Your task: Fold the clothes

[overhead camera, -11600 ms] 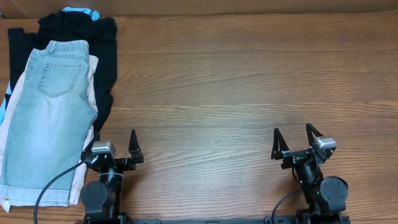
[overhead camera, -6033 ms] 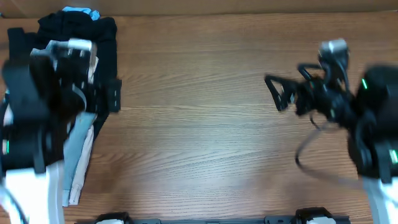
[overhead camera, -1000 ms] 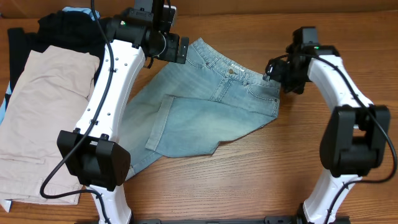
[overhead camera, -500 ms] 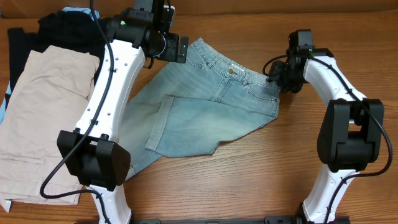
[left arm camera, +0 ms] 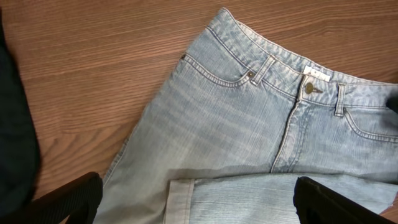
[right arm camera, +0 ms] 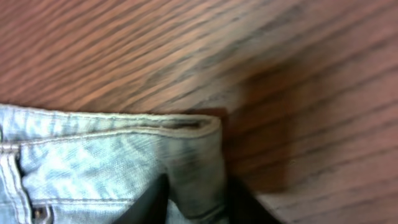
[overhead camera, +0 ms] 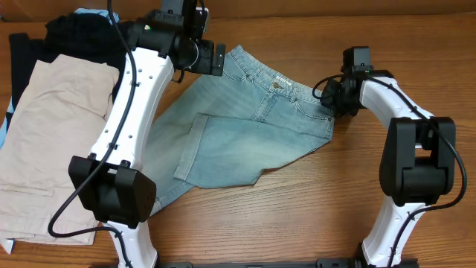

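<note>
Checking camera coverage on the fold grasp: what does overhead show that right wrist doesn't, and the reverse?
Overhead only: the whole denim shorts with one leg folded across, the left gripper above the other waistband end, the beige shorts and the black garment at the table's left.
Right wrist only: a close-up of the right gripper pinching the waistband corner, whose edge curls over.
Both: the denim and the wooden table.
</note>
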`<state>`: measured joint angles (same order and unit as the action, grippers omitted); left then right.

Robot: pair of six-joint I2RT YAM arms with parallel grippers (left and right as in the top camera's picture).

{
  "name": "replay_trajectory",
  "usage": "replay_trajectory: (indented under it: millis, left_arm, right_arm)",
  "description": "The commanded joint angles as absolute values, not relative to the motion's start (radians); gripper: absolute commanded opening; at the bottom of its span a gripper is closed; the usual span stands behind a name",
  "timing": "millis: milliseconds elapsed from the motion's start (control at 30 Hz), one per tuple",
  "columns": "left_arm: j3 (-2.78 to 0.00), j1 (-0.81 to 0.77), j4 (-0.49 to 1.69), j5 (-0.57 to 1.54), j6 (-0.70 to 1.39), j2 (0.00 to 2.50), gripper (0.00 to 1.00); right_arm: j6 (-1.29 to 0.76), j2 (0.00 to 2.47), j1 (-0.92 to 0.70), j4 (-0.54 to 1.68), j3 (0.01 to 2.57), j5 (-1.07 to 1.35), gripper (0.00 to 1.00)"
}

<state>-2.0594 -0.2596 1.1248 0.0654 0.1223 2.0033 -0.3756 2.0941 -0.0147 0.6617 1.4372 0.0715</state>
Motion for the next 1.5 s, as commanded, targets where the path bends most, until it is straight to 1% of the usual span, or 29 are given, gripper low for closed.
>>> replay_trajectory:
  millis: [0,67,200,433,567,633,667,700,733,767,800,833,867,1033,1133,1167,1267,1333,1367,1400,1433,1467]
  left_arm:
    - [-2.055,-0.270,1.130,0.052,0.159,2.022,1.00]
    - [-2.053,-0.270,1.128,0.053,0.162,2.022,1.00]
    - [-2.050,-0.270,1.125,0.053,0.165,2.022,1.00]
    - [-2.050,-0.270,1.122,0.053,0.165,2.024,1.00]
    - [-2.050,-0.270,1.119,0.067,0.165,2.032,1.00]
    - [-2.049,-0.270,1.122,0.088,0.165,2.038,1.00]
    - [-2.045,-0.270,1.122,0.101,0.165,2.043,1.00]
    - [-2.040,-0.270,1.122,0.109,0.165,2.049,1.00]
    - [-2.037,-0.270,1.123,0.118,0.165,2.054,1.00]
    - [-2.032,-0.270,1.123,0.127,0.165,2.063,1.00]
    - [-2.030,-0.270,1.126,0.132,0.165,2.073,1.00]
    - [-2.030,-0.270,1.134,0.137,0.165,2.090,1.00]
    - [-2.030,-0.270,1.142,0.151,0.163,2.103,1.00]
    - [-2.030,-0.278,1.155,0.257,0.115,2.189,1.00]
    - [-2.030,-0.294,1.159,0.264,0.109,2.238,1.00]
    - [-2.030,-0.303,1.163,0.264,0.102,2.254,0.98]
    - [-2.030,-0.329,1.184,0.259,0.056,2.289,0.89]
    - [-2.030,-0.345,1.200,0.248,0.044,2.308,0.79]
    - [-2.030,-0.350,1.203,0.243,0.044,2.318,0.70]
    - [-2.030,-0.354,1.207,0.243,0.044,2.325,0.57]
    - [-2.030,-0.356,1.210,0.244,0.045,2.331,0.40]
    - [-2.030,-0.357,1.213,0.243,0.046,2.338,0.29]
  right_arm:
    - [-0.425,2.095,-0.013,0.656,1.421,0.051,0.11]
    - [-0.477,2.095,0.002,0.662,1.421,0.041,0.04]
    - [-0.584,2.095,0.084,0.686,1.421,0.042,0.04]
    - [-0.743,2.095,0.346,0.791,1.421,0.054,0.04]
    - [-0.810,2.095,0.511,0.863,1.421,0.150,0.04]
    - [-0.815,2.095,0.567,0.885,1.421,0.219,0.06]
    - [-0.802,2.095,0.587,0.890,1.421,0.258,0.10]
    - [-0.764,2.095,0.604,0.889,1.421,0.307,0.17]
    - [-0.724,2.095,0.612,0.884,1.421,0.348,0.32]
    - [-0.685,2.095,0.616,0.882,1.421,0.387,0.57]
    - [-0.638,2.095,0.617,0.876,1.421,0.429,0.79]
    - [-0.591,2.095,0.616,0.872,1.421,0.468,0.93]
    - [-0.564,2.095,0.613,0.870,1.421,0.490,1.00]
    - [-0.456,2.066,0.601,0.870,1.422,0.554,1.00]
    - [-0.421,2.014,0.593,0.874,1.422,0.557,1.00]
    - [-0.406,1.986,0.589,0.878,1.422,0.556,1.00]
    - [-0.354,1.902,0.580,0.898,1.422,0.556,1.00]
    - [-0.327,1.836,0.570,0.916,1.422,0.554,1.00]
    - [-0.316,1.806,0.566,0.923,1.422,0.552,1.00]
    - [-0.309,1.777,0.562,0.930,1.422,0.552,1.00]
    - [-0.305,1.745,0.559,0.936,1.422,0.552,1.00]
    - [-0.305,1.718,0.555,0.942,1.423,0.551,1.00]
